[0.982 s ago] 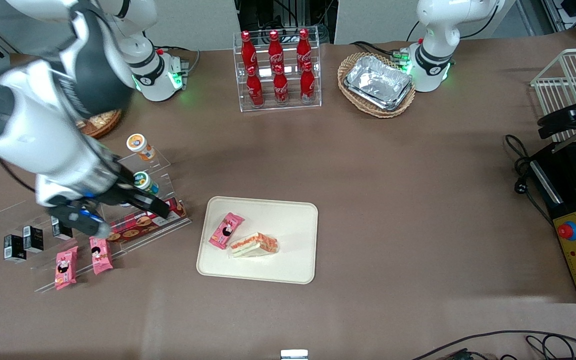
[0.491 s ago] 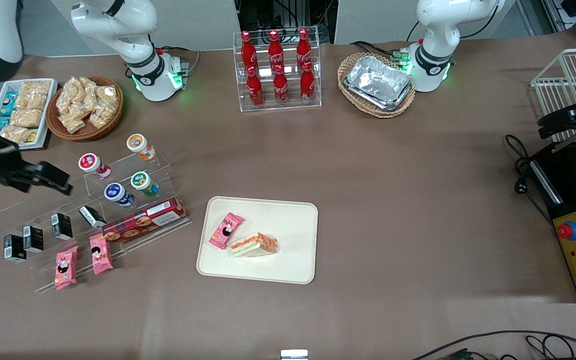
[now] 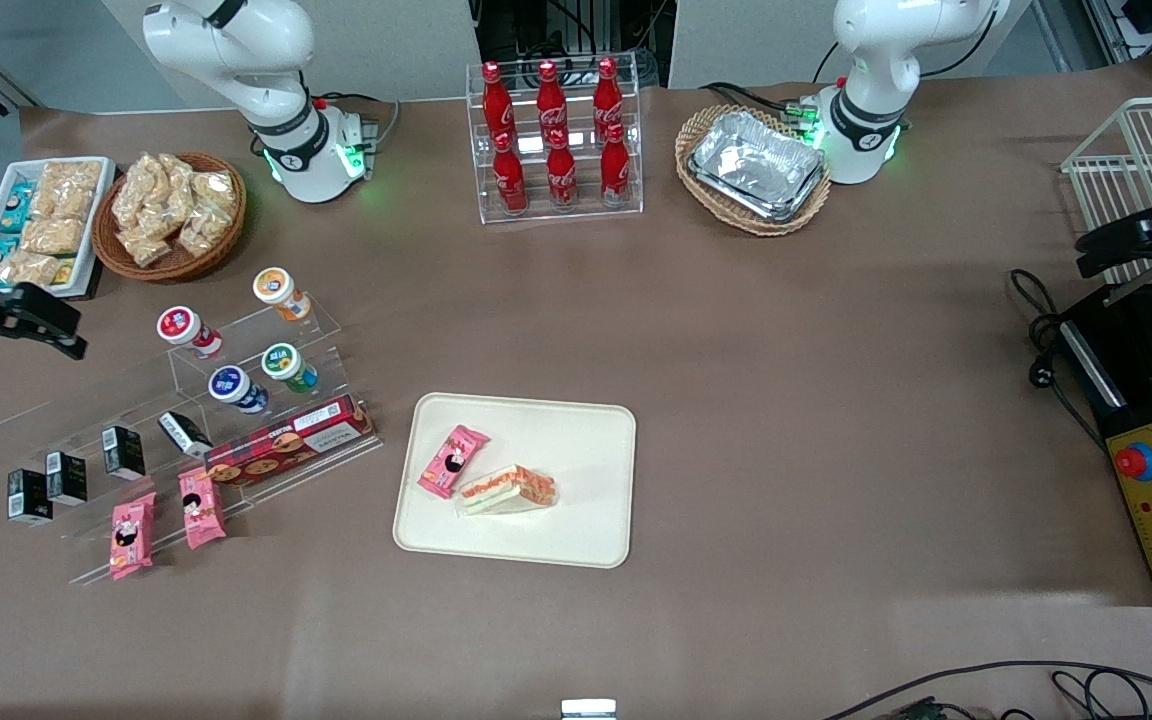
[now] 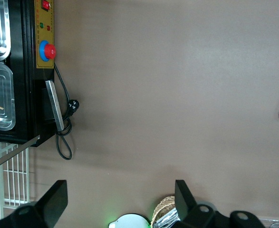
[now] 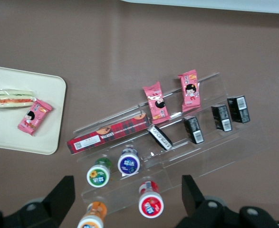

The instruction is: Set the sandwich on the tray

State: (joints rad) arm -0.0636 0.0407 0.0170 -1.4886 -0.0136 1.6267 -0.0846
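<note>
The clear-wrapped sandwich (image 3: pixel 508 489) lies flat on the cream tray (image 3: pixel 576 450), beside a pink snack packet (image 3: pixel 453 461). My gripper (image 3: pixel 26 335) hangs high above the table at the working arm's end, well away from the tray and out past the acrylic stand. It is open, its fingers spread wide with nothing between them. In the right wrist view the gripper (image 5: pixel 127 199) looks down on the stand's round-lidded cups, with the sandwich (image 5: pixel 8 97), the tray (image 5: pixel 15 135) and the pink packet (image 5: pixel 33 117) off to one side.
A stepped acrylic stand (image 3: pixel 176 420) holds lidded cups, small black boxes, a red biscuit box and two pink packets. Farther back stand a cola bottle rack (image 3: pixel 556 140), a basket of foil trays (image 3: pixel 754 168), a snack basket (image 3: pixel 171 215) and a white snack dish (image 3: pixel 41 225). A black machine (image 3: pixel 1151 440) sits at the parked arm's end.
My gripper has drawn away from over the acrylic stand toward the working arm's end of the table and risen. The sandwich and pink packet have not moved on the tray.
</note>
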